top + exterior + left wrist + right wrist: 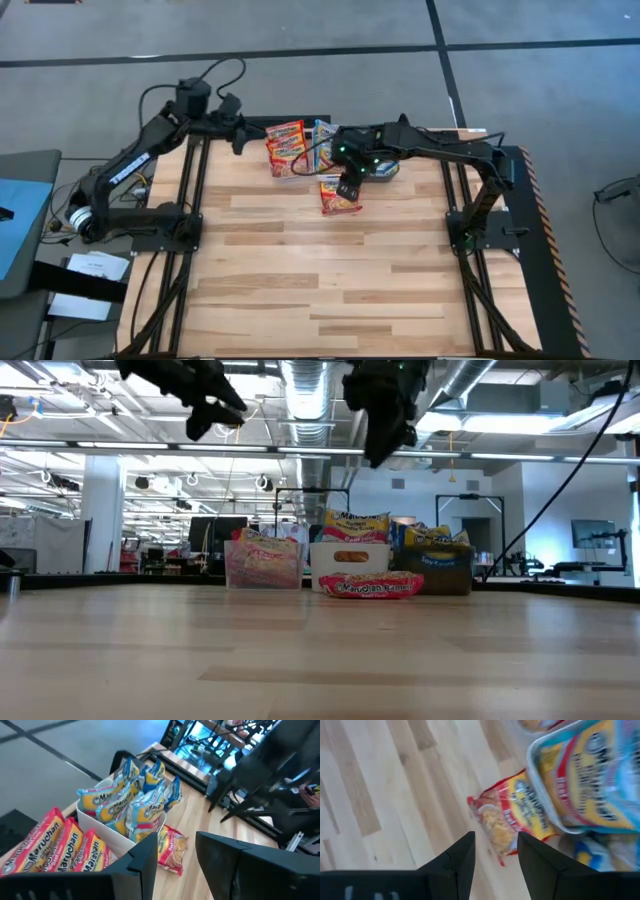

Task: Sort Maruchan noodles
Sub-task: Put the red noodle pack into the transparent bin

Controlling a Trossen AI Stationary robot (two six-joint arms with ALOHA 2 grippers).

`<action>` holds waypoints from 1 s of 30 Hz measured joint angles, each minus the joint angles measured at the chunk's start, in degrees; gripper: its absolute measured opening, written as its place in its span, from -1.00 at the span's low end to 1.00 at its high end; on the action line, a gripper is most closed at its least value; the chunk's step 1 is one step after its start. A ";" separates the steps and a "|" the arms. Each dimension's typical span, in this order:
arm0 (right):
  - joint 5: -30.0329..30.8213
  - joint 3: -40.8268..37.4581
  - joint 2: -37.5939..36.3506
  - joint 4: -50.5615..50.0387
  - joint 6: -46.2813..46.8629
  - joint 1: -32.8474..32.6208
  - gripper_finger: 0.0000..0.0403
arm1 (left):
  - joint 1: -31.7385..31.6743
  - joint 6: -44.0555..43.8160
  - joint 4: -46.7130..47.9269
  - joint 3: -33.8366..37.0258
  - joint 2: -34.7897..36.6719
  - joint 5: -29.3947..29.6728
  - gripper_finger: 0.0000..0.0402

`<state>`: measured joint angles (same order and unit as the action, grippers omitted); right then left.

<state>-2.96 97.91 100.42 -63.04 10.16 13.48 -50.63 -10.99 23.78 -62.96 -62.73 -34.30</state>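
**Red-banded packet alone on the wood**

From above, my right gripper [347,187] hangs over the loose packet [340,196] lying on the table [300,280], just in front of the bins; my left gripper [238,138] waits beside the packets in the clear bin [285,148].

Level across, the packet [371,586] lies flat before the white bin [350,563].

My left wrist shows blue-banded packets [132,800] upright in that bin, fingers [145,857] apart.

My right wrist: fingers [462,855] apart, empty, above the packet [510,817].

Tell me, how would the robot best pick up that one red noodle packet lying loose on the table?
The red Maruchan packet lies flat on the wooden table, just in front of the bins. Probably best from straight above, pinching across its narrower width near the middle. The right gripper hangs open above it already.
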 joint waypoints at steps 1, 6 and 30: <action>-0.38 -0.10 0.71 -1.41 0.48 -0.19 -0.15 | 0.00 -0.03 0.45 0.00 1.02 0.38 -0.41; -2.26 -0.11 4.71 -3.84 3.21 -1.02 -0.14 | 0.00 0.77 3.95 -0.04 4.94 2.49 -0.41; -2.53 -0.09 18.09 1.41 15.05 -2.78 -0.10 | 0.00 0.99 13.26 -0.02 8.03 8.17 -0.41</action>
<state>-5.50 97.82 118.52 -61.63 25.21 10.70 -50.63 -10.00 37.04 -62.98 -54.70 -26.13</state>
